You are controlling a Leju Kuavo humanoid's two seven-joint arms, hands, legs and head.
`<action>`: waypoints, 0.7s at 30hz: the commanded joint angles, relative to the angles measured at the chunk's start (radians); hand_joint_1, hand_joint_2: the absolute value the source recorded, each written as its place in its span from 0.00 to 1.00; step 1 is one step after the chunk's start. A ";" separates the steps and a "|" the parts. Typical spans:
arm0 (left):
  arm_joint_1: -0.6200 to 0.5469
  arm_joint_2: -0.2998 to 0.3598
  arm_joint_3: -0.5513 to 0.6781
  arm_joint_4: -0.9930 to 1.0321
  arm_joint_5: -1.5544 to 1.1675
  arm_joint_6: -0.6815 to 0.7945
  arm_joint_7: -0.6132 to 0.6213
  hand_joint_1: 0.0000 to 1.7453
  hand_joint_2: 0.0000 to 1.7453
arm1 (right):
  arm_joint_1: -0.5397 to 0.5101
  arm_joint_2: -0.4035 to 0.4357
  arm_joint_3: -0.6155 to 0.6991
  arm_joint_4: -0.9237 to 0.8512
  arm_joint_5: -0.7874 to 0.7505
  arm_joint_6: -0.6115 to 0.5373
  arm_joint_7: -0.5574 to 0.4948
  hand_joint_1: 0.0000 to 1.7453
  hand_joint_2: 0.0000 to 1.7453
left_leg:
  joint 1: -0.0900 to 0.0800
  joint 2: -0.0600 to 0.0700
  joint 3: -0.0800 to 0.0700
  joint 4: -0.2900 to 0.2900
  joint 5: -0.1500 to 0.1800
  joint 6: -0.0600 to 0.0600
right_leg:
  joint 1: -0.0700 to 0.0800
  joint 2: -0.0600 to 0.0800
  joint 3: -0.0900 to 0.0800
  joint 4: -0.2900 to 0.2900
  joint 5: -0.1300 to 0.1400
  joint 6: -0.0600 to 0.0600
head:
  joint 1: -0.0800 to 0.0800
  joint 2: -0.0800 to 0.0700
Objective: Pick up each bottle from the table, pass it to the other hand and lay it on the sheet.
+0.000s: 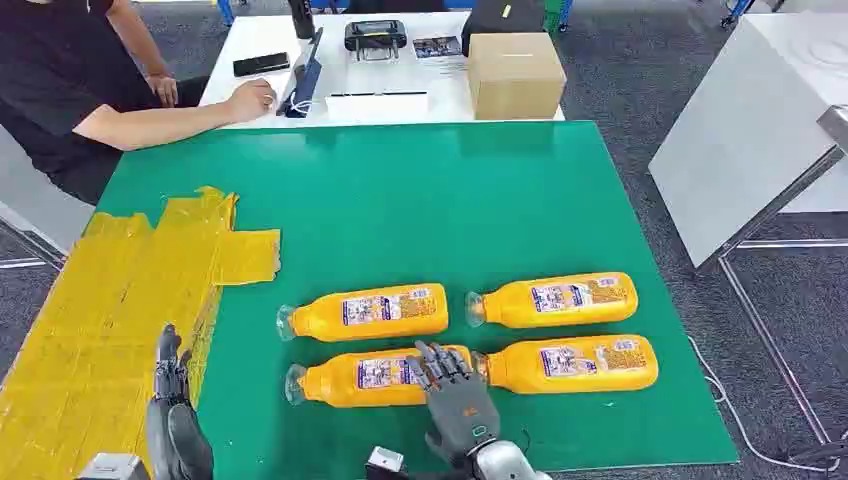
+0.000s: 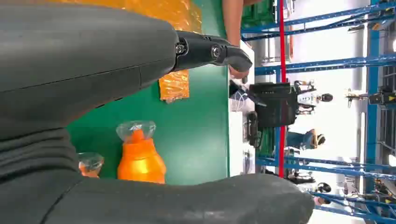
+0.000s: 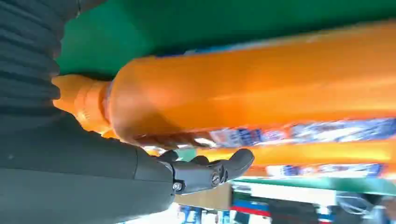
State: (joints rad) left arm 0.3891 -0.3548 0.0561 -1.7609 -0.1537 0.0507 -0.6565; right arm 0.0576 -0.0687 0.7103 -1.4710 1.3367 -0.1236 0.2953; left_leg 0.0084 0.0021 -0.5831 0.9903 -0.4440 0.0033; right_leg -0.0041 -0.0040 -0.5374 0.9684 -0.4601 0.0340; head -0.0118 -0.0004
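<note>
Pick step: right hand (image 1: 455, 398) spread, fingers over near-left bottle (image 1: 365, 380), not yet closed. Left hand (image 1: 170, 385) spread, empty, over sheet (image 1: 100, 320). Next: close, lift.

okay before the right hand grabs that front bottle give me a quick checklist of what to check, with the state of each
1. Right hand over the front left bottle: ok, fingers lie across its right end.
2. Grip closed on the bottle: not yet; the fingers are still spread.
3. Neighbouring front right bottle clear of the fingers: not ok, its cap end sits right beside them.
4. Left hand free to receive: ok, it holds nothing.
5. Yellow sheet free for laying: ok, no bottle on it.
6. Person's hand away from the bottles: ok, resting on the white table.
</note>
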 commanded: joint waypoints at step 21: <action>-0.108 0.006 0.010 0.141 -0.003 -0.080 0.012 0.00 0.00 | -0.153 -0.098 0.044 0.438 -0.235 0.253 -0.174 1.00 1.00 | 0.001 -0.001 0.019 -0.004 -0.004 0.001 | 0.001 -0.001 0.008 -0.006 -0.001 -0.002 | 0.000 0.000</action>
State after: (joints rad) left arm 0.3438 -0.3552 0.0610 -1.7319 -0.1541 -0.0107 -0.6493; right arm -0.0619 -0.0774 0.6660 -1.2864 1.1919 0.0286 0.1844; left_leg 0.0086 0.0052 -0.5660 0.9899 -0.4516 0.0041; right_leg -0.0041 -0.0012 -0.5334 0.9667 -0.4641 0.0321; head -0.0114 -0.0004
